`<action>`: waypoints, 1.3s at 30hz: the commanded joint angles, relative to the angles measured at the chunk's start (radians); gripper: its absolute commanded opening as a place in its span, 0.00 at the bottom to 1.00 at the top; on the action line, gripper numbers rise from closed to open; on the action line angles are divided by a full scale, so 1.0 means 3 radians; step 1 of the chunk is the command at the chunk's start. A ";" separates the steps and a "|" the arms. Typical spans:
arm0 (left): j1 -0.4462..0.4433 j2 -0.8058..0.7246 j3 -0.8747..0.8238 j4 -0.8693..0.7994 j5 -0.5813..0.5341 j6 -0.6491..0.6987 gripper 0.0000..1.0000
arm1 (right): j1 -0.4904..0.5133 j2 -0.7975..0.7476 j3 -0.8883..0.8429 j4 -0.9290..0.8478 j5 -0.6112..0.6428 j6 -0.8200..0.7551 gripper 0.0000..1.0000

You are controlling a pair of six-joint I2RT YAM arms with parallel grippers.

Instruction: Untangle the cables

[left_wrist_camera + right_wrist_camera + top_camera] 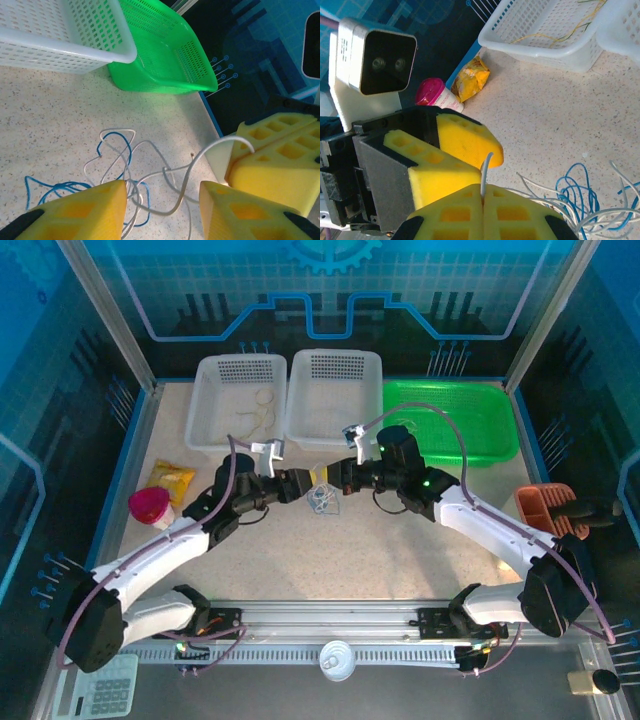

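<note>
Yellow-padded right gripper [482, 192], bottom centre of its wrist view, is pinched shut on one white strand of the cables [580, 195], seemingly anchoring it, while the left gripper [161, 197] stands half-apart astride that strand above the tangle on the tabletop [50, 115].

Two white baskets [240, 368] [335, 364], one green basket [497, 425], one yellow packet [171, 480], one pink jar [149, 507], one orange tray [545, 505], one calculator [105, 690], one tin [337, 660], two arms [160, 550] [490, 530], one tangle of blue and white cables [322, 500].
</note>
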 commanded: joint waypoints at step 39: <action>0.0022 0.0120 0.0904 -0.0818 0.0552 0.0316 0.31 | -0.0303 0.0053 -0.0522 -0.0220 0.0839 -0.0361 0.00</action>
